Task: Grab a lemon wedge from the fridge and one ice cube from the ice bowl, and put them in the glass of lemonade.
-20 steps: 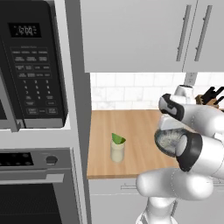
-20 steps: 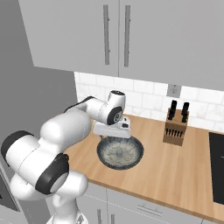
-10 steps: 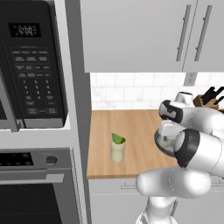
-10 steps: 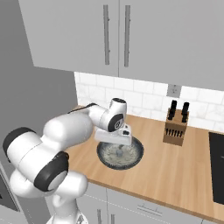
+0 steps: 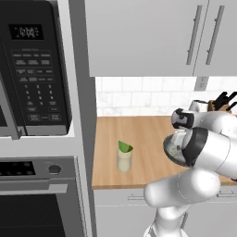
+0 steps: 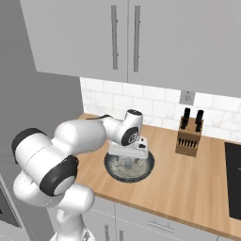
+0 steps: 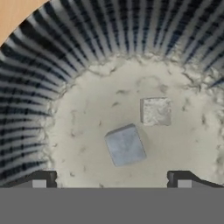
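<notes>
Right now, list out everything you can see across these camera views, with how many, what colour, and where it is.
ice bowl: one, dark blue and white striped, on the wooden counter under the hand.
ice cube: two in the bowl, pale grey-white; one lies between the finger tips in the hand view, the second beyond it.
glass of lemonade: one, pale creamy-yellow, near the counter's front left.
lemon wedge: one, yellow-green, sitting in the glass.
knife block: one, brown with dark handles, against the tiled wall.
microwave: one, black, above the oven.
upper cabinets: grey, bar handles, above the counter.
gripper: one, dark finger tips, open, lowered into the bowl.
</notes>
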Available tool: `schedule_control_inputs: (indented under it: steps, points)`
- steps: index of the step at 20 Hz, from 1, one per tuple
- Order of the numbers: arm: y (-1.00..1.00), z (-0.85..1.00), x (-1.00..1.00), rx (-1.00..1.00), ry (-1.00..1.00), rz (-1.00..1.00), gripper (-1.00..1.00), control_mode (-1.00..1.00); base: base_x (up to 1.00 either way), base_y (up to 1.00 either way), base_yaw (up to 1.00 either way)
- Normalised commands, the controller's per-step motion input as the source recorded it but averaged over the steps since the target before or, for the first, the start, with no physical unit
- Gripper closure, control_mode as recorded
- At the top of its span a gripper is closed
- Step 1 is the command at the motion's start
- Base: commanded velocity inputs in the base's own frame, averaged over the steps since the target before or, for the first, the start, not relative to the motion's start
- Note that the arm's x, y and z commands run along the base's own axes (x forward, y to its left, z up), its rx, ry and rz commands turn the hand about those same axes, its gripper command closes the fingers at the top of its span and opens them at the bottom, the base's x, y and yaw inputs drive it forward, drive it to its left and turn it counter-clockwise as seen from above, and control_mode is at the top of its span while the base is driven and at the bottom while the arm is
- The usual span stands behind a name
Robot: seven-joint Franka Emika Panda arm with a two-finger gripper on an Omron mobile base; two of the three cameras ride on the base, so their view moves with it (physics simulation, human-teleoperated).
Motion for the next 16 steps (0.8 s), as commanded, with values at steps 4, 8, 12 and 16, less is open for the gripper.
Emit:
schedule_control_inputs:
  steps: [4, 8, 12, 16]
  points:
    - [0.00, -0.12, 0.28, 0.00, 0.00, 0.00, -1.00, -1.00, 0.00, 0.00, 0.00]
    - [0.00, -0.20, 0.02, 0.00, 0.00, 0.00, -1.00, -1.00, 0.00, 0.00, 0.00]
    - [0.00, -0.25, 0.00, 0.00, 0.00, 0.00, -1.00, -1.00, 0.00, 0.00, 0.00]
    - [0.00, -0.18, 0.00, 0.00, -0.09, 0.00, -1.00, -1.00, 0.00, 0.00, 0.00]
